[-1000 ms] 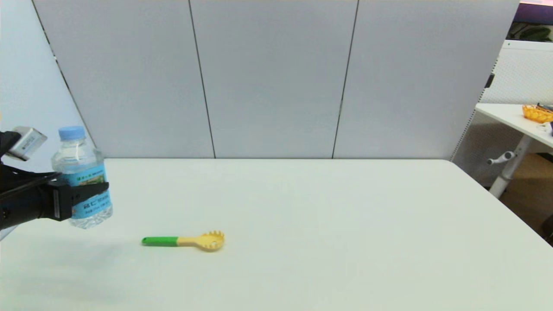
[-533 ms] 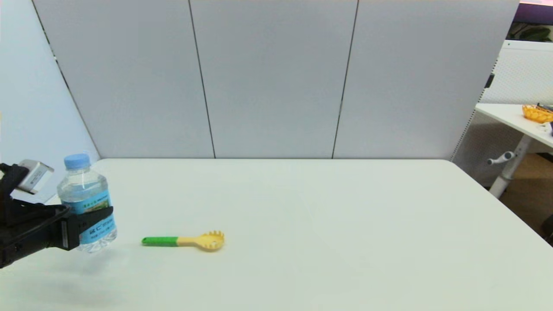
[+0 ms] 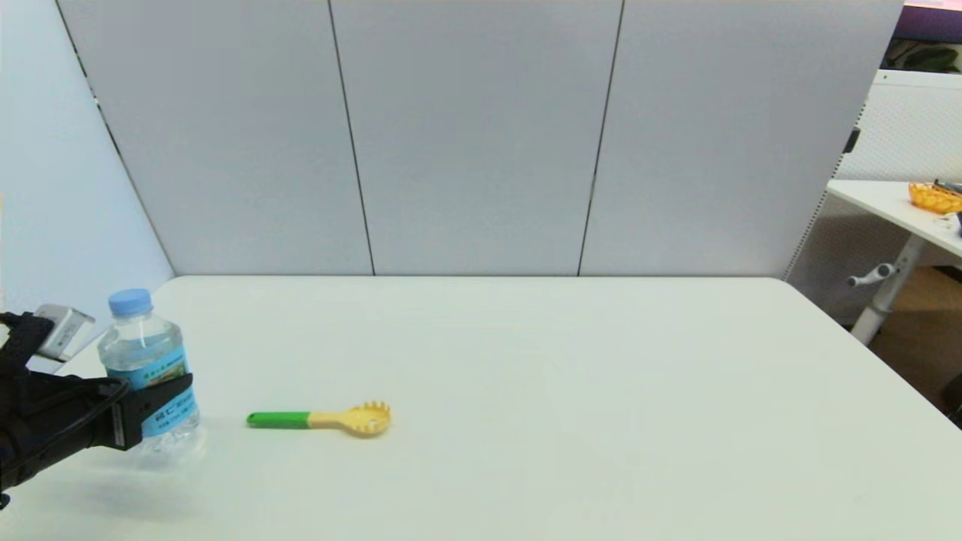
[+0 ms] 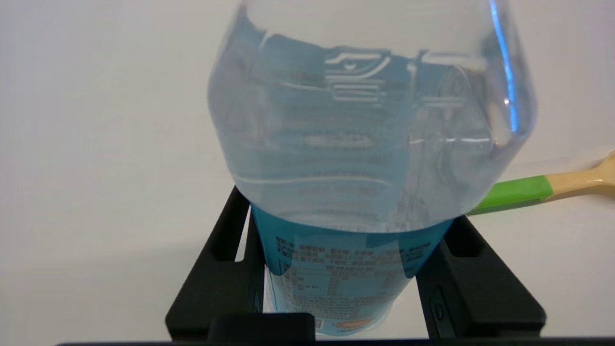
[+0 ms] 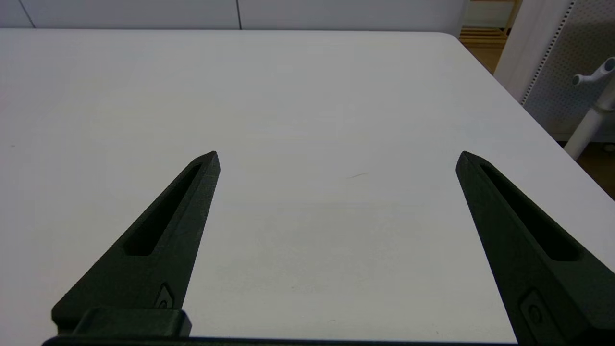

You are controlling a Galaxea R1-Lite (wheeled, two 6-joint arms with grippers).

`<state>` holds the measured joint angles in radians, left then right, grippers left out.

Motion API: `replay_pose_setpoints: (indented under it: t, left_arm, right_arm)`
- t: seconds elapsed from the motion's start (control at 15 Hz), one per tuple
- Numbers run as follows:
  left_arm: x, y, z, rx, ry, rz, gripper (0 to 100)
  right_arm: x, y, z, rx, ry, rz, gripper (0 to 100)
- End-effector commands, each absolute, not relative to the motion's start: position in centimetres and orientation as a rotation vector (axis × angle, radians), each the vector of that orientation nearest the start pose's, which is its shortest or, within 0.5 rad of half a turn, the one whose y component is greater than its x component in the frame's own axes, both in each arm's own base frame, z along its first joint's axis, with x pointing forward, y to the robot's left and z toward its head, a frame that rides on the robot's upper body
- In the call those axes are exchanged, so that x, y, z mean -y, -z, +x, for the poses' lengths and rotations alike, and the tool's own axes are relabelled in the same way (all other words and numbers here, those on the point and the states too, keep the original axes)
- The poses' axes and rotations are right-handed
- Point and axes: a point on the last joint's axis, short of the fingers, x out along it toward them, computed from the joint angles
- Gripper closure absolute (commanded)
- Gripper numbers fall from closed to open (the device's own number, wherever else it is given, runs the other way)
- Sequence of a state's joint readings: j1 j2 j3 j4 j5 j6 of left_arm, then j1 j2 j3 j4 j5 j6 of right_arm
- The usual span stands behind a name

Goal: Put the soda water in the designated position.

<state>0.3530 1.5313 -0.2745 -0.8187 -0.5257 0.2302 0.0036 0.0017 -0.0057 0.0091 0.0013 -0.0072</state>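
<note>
The soda water [image 3: 145, 357], a small clear bottle with a light blue cap and blue label, stands upright at the table's far left. My left gripper [image 3: 154, 400] is shut on its labelled lower half, coming in from the left edge. Its base is at the table surface or just above it; I cannot tell whether it touches. In the left wrist view the soda water [image 4: 365, 144] fills the picture, and the left gripper [image 4: 348, 221] clamps the label between both black fingers. My right gripper [image 5: 338, 156] is open over bare table, with nothing between its fingers, and is out of the head view.
A green-handled yellow pasta spoon [image 3: 323, 419] lies flat just right of the bottle, also visible as the pasta spoon [image 4: 528, 190] behind it. Grey partition panels [image 3: 481, 135] back the white table [image 3: 564, 391]. A side table with an orange basket [image 3: 934, 197] stands far right.
My left gripper has come down with the bottle, from well above the table to table level, staying at the far left. The spoon has not moved.
</note>
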Motion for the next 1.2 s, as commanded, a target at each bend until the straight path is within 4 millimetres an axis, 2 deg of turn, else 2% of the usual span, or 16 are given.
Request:
replay_pose_setpoints:
  t: [0.07,0.33,0.4,0.73,0.87,1.07,1.2]
  left_arm:
    - [-6.3,-10.7,20.2,-0.389,0.219,0.028,100]
    - [-6.3,-10.8,20.3,-0.385,0.221,0.02,100]
    - [-6.3,-10.9,20.4,-0.381,0.22,0.02,0]
    - [-6.3,-11.3,20.4,-0.361,0.217,0.025,0]
    - [-6.1,-12.1,19.9,-0.332,0.214,0.004,0]
    - [-5.5,-14.3,18.4,-0.246,0.203,-0.037,0]
    - [-4.7,-16.5,16.3,-0.187,0.191,-0.075,0]
  right_arm:
    - [0.0,-7.6,-2.3,-0.006,-0.006,-0.008,0]
    - [0.0,-7.6,-2.3,-0.006,-0.005,-0.008,0]
    - [0.0,-7.6,-2.3,-0.006,-0.006,-0.008,0]
    - [0.0,-7.6,-2.3,-0.006,-0.006,-0.008,0]
    - [0.0,-7.6,-2.3,-0.006,-0.005,-0.008,0]
    - [0.0,-7.6,-2.3,-0.006,-0.006,-0.008,0]
    - [0.0,-7.6,-2.3,-0.006,-0.005,-0.008,0]
